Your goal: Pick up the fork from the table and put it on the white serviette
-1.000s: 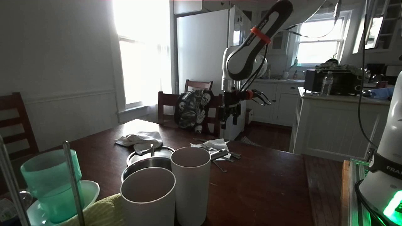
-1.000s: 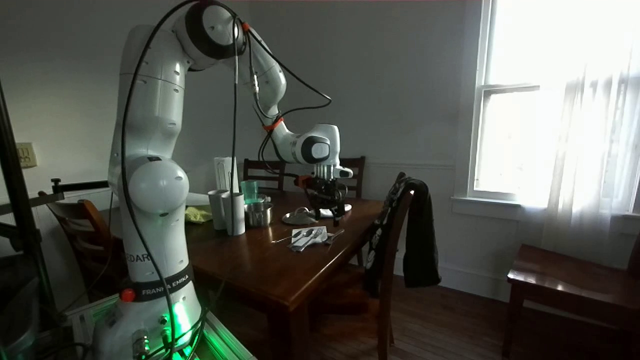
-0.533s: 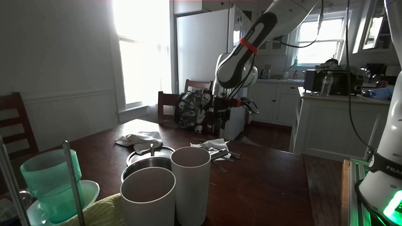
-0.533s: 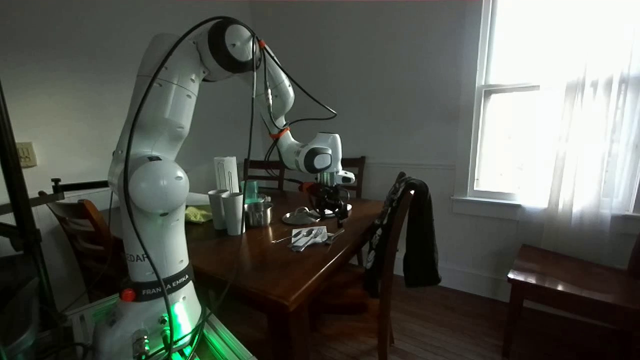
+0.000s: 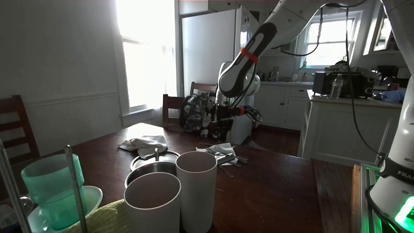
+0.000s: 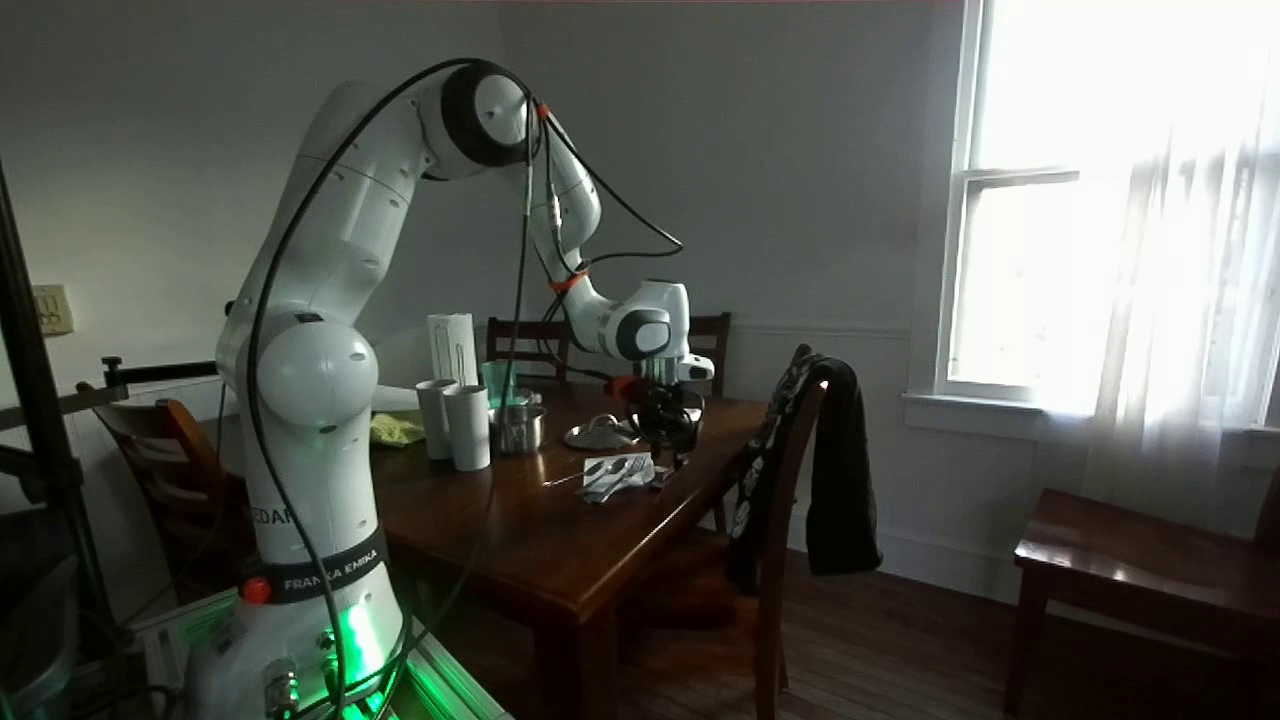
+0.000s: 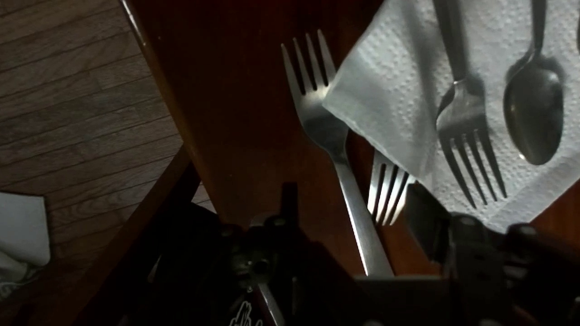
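Lower than a second ago, the Robotiq gripper hangs by the far edge of the dining table in an exterior view, near the white serviette. In an exterior view, two tumblers stand beside a steel pot. In the wrist view, a fork lies on the table, its handle showing between the gripper's parted fingers; the serviette's corner overlaps its head. Another fork and a spoon rest on the serviette.

In an exterior view, a patterned garment is hanging from a chair at the far edge; two cups are standing well inside the right edge.
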`<action>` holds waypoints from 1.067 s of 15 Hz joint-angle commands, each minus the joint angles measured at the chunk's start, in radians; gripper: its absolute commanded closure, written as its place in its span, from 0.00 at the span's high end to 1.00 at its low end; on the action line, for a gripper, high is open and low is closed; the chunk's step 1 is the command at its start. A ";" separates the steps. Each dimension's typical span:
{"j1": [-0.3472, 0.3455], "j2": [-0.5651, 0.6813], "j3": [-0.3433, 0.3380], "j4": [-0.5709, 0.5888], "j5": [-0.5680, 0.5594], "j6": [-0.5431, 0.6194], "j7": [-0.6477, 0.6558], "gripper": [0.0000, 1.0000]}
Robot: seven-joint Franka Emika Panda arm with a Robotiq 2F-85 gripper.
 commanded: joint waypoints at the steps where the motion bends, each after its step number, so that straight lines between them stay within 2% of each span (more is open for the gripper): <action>1: -0.015 0.031 0.013 0.033 0.008 -0.010 -0.033 0.65; 3: -0.016 0.038 0.012 0.037 0.007 -0.009 -0.037 0.64; 7: -0.018 0.053 0.011 0.046 0.004 -0.010 -0.046 0.50; 8: -0.019 0.055 0.010 0.048 0.004 -0.010 -0.047 0.53; 10: -0.021 0.060 0.009 0.053 0.004 -0.011 -0.049 0.54; 16: -0.024 0.078 0.002 0.070 -0.001 -0.017 -0.046 0.45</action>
